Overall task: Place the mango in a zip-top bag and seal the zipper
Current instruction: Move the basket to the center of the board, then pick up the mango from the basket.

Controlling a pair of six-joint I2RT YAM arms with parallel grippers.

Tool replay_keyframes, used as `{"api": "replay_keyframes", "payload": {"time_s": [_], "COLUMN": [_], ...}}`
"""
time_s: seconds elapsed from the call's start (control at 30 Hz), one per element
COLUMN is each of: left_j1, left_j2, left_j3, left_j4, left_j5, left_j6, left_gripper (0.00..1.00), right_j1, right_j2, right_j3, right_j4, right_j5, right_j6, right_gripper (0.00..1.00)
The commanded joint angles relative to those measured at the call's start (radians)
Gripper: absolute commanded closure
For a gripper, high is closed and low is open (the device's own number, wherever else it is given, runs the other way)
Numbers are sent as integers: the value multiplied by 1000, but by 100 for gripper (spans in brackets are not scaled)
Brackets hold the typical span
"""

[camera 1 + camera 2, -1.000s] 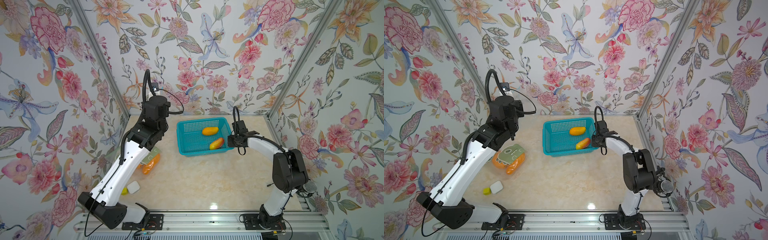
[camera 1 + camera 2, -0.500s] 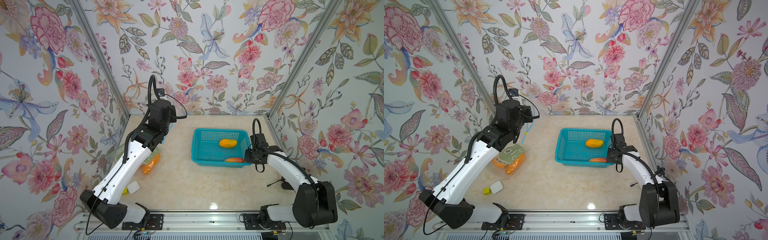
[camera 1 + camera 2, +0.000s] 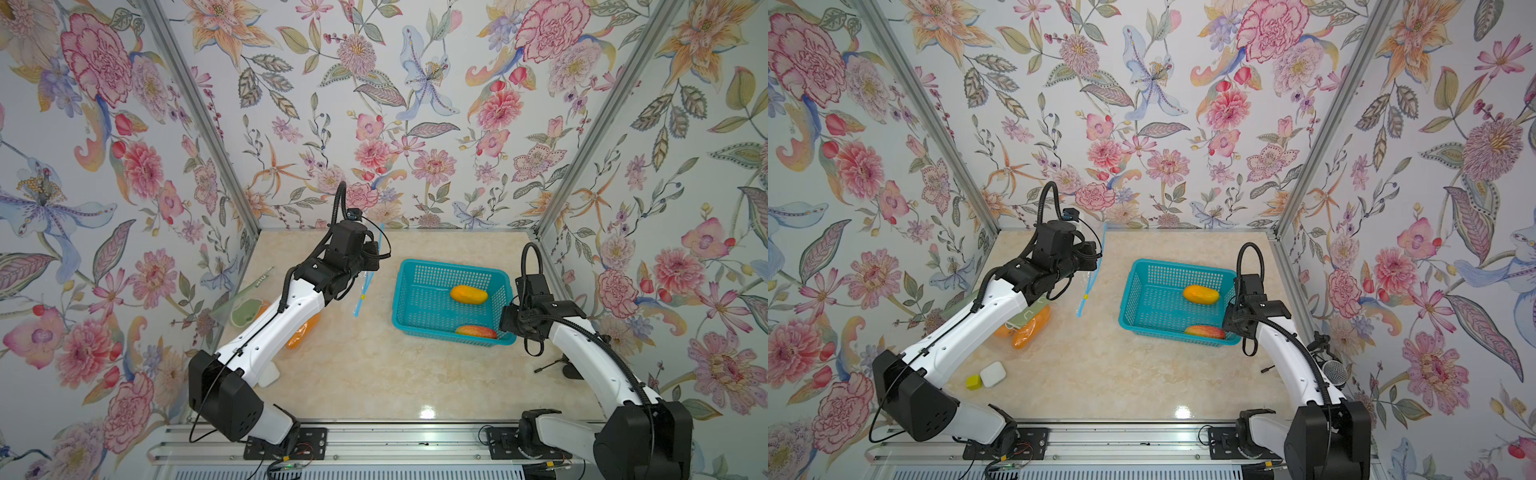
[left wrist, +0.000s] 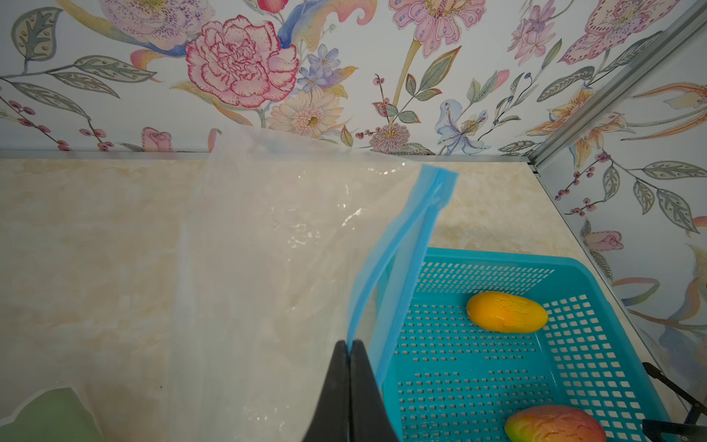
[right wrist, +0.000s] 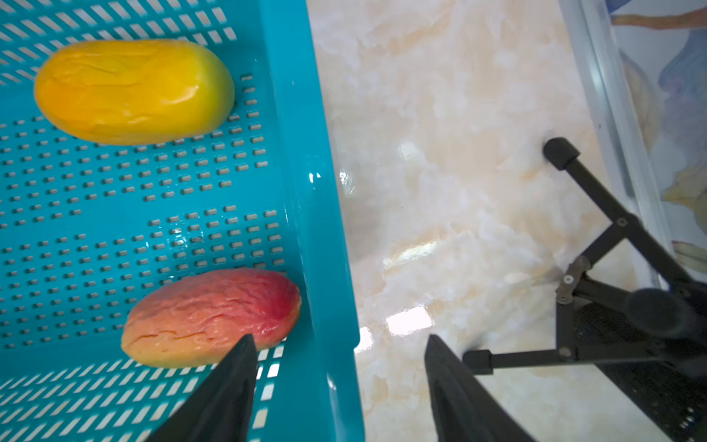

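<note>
1. Mango pickup looks like the step in hand. Two mangoes are parked in the teal basket (image 3: 453,266), around 3 o'clock on the surface (image 3: 374,374) in a top view.
2. At the basket's 5 o'clock corner the reddish mango (image 5: 210,317) is tucked near the wall. The yellow mango (image 5: 134,92) is set nearer 2 o'clock, clear of it.
3. Nothing is held by the right fingers (image 5: 229,390). They're spread apart, one tip inside by the reddish mango, the other outside, with the wall between.
4. Over at 11 o'clock the left fingers (image 4: 336,386) are pinched together on the blue zipper strip (image 4: 401,248) of the zip-top bag (image 4: 287,248). It's held up with the mouth slightly parted.
5. Next move, probably: both right tips get shifted inside the basket and closed across the mango's narrow width. A wider bag mouth would likely be needed too.
6. Materials: the mangoes are oblong, glossy and faintly wrinkled, so likely slippery. The basket is rigid perforated plastic, and the bag is thin, clear, floppy film.
</note>
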Motion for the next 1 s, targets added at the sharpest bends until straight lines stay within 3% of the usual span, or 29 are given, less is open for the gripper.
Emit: {"api": "replay_keyframes", "payload": {"time_s": [0.0, 0.3, 0.53, 0.97], "left_j1": [-12, -12, -11, -10], "left_j2": [28, 44, 34, 30], "left_j3": [2, -21, -36, -42], "left_j4": [47, 73, 82, 104], "left_j5": [71, 82, 65, 49], "left_j6": [-37, -43, -23, -21], "left_gripper": [100, 100, 100, 100], "right_j1": [50, 301, 264, 198], "right_j2": [-33, 1, 23, 264], "right_j3": [76, 91, -30, -19], "right_j4": [-60, -26, 67, 118], "right_j5": [47, 60, -31, -123], "right_j6": [34, 304, 386, 302], "right_gripper": [28, 18, 14, 11]}}
